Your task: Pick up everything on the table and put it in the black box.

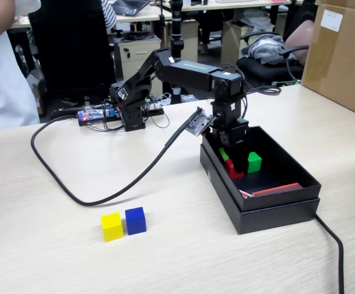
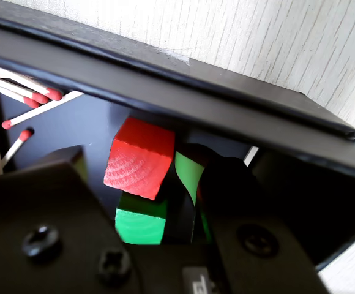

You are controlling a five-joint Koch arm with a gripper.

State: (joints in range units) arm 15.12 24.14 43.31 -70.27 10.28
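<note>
My gripper [image 1: 229, 160] is lowered into the black box [image 1: 275, 214] at the table's right. In the wrist view the gripper [image 2: 131, 158] stands open. A tilted red cube [image 2: 139, 159] lies between the jaws, close to the green-padded finger [image 2: 188, 174] and apart from the dark left jaw. The green cube [image 2: 142, 223] rests on the box floor right beside it. In the fixed view the red cube [image 1: 233, 169] sits under the gripper and the green cube [image 1: 254, 162] just to its right. A yellow cube [image 1: 111, 226] and a blue cube [image 1: 135, 220] stand side by side on the table [image 1: 55, 257], front left.
Red-tipped matches [image 2: 37, 98] and a red strip [image 1: 275, 188] lie in the box. A black cable [image 1: 104, 196] loops across the table from the arm's base [image 1: 128, 113]; another cable [image 1: 333, 245] runs off the box's right. A brown carton [image 1: 343, 55] stands back right, a person [image 1: 0, 67] back left.
</note>
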